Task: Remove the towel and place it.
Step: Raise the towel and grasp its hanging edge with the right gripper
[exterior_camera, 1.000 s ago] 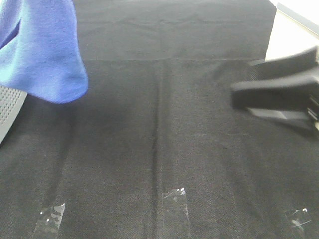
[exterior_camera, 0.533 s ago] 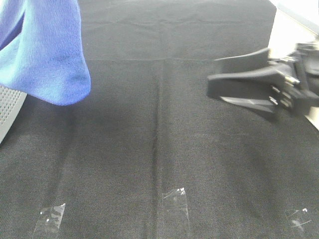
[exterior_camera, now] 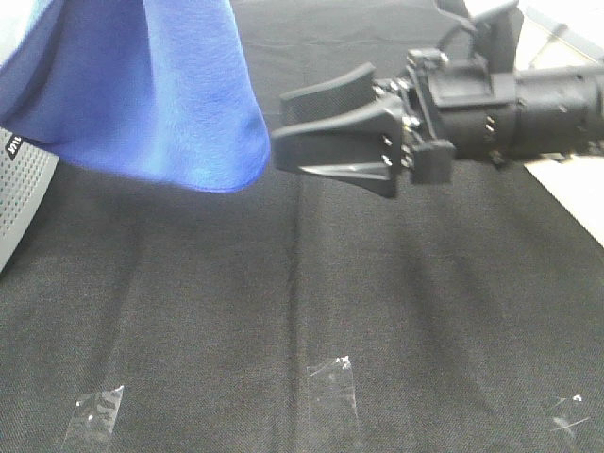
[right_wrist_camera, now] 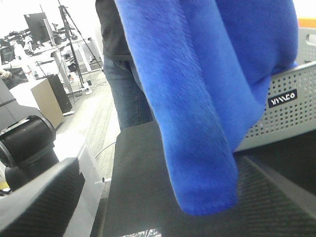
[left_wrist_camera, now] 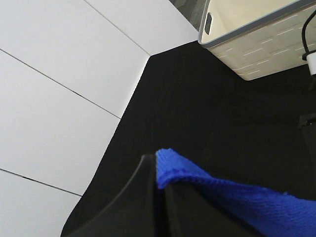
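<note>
The towel (exterior_camera: 151,94) hangs above the desk (exterior_camera: 396,302), just beside the grey basket (exterior_camera: 17,193), clenched in the left hand (left_wrist_camera: 157,182). On the towel's side away from the basket, the right hand (exterior_camera: 280,123) gapes, released. Tape patches (exterior_camera: 332,385) lie well apart from the basket.

The towel (exterior_camera: 160,94) is plain royal blue; the table covering (exterior_camera: 283,283) is black with a fine weave. The right gripper (exterior_camera: 281,125) is black. The basket (exterior_camera: 19,184) is light grey, dot-perforated.

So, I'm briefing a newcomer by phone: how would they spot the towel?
Find the black table cover, then its far left side. The towel hangs there by a grey perforated basket, pinched in the left hand. It is the only bright blue thing.
</note>
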Robot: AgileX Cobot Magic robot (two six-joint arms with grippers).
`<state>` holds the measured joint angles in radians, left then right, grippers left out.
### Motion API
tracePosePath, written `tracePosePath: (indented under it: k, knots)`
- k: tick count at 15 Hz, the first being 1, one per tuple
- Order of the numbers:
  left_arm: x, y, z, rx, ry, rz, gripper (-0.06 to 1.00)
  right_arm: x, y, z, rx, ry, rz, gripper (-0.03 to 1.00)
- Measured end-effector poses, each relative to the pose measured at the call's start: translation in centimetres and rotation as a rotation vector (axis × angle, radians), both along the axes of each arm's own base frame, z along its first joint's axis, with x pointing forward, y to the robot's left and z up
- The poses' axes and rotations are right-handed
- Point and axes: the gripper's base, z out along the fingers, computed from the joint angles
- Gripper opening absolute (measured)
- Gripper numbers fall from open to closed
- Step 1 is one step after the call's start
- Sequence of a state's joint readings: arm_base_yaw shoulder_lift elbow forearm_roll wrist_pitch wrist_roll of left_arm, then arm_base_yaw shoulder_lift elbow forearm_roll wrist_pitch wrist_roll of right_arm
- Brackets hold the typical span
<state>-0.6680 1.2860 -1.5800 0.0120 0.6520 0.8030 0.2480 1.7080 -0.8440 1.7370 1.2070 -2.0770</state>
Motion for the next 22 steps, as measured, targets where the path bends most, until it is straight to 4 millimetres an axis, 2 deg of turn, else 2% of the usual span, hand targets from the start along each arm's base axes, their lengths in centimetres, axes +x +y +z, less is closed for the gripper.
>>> tracePosePath:
  k: [4, 6, 8, 14, 19, 21, 22]
  knots:
    - [0.0, -0.1, -0.1, -0.007, 0.009, -0.004, 0.0, 1.7, 0.3, 1.0, -0.019, -0.062, -0.031, 0.82]
    - [0.0, -0.1, -0.1, -0.007, 0.009, -0.004, 0.0, 2.5, 1.5, 1.0, 0.003, -0.048, 0.007, 0.82]
    - [0.1, -0.2, -0.2, -0.004, 0.011, -0.005, 0.0, 1.9, 3.7, 1.0, 0.006, -0.034, 0.097, 0.82]
    - [0.5, -0.4, -0.5, 0.013, 0.011, 0.001, 0.0, 0.5, 3.8, -0.3, -0.14, 0.013, 0.236, 0.82]
    - [0.6, -0.4, -0.4, 0.01, 0.005, 0.001, 0.0, 0.6, 4.6, -1.0, -0.132, 0.062, 0.227, 0.82]
    - [0.6, -0.4, -0.3, 0.004, -0.002, 0.001, 0.0, 0.8, 4.7, -1.0, -0.109, 0.075, 0.209, 0.71]
    - [0.6, -0.4, -0.3, 0.003, -0.004, 0.001, 0.0, 0.9, 4.7, -0.8, -0.085, 0.083, 0.19, 0.61]
